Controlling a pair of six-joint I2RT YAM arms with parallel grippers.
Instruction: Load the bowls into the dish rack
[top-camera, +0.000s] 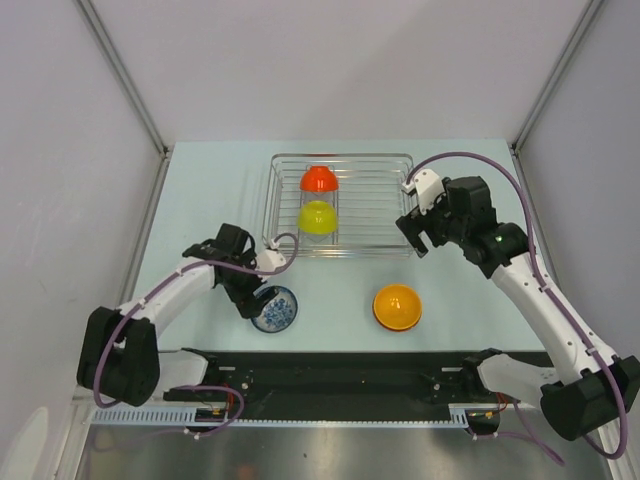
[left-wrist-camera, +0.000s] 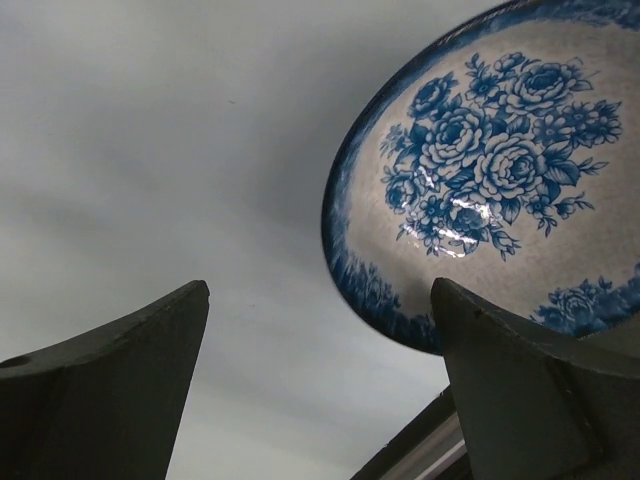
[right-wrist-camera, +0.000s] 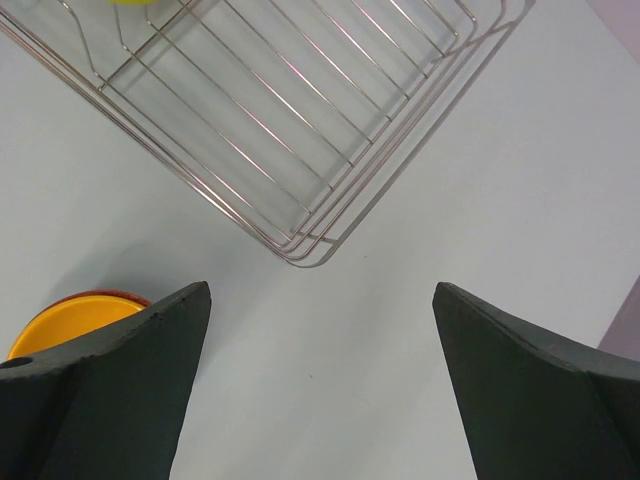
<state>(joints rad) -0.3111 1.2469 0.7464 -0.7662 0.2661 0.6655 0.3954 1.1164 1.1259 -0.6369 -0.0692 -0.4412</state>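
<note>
Currently, items on the tabletop (top-camera: 200, 190), as I'm seeing them:

1. Dish rack (top-camera: 385, 205): sitting at far centre. It is carrying 2 bowls in its left part, red bowl (top-camera: 319, 179) behind and yellow bowl (top-camera: 318, 217) in front, the two touching or nearly so.
2. Orange bowl (top-camera: 397, 307): resting mouth-up on the tabletop, near side of the rack, towards the right. Not loaded.
3. Blue-flowered bowl (top-camera: 274, 309): lying on the tabletop, near left of the rack. Not loaded.
4. Left end effector (left-wrist-camera: 320, 290): hanging low beside the blue-flowered bowl, fingers spread wide, grasping nothing. The bowl's rim is showing just past its right finger.
5. Right end effector (right-wrist-camera: 320, 288): hovering over the rack's near right corner, released and empty, w/ the orange bowl showing at its lower left.

Risks, as I'm judging them:
- Blue-flowered bowl is looking glazed, prob. slick. If the fingers are closing on the rim off-centre, it may be skidding away or tipping.
- A bowl lowered onto the occupied left part could be knocking the 2 bowls already in there.
- Both arms reaching for the rack at once are risking a clash.
</note>
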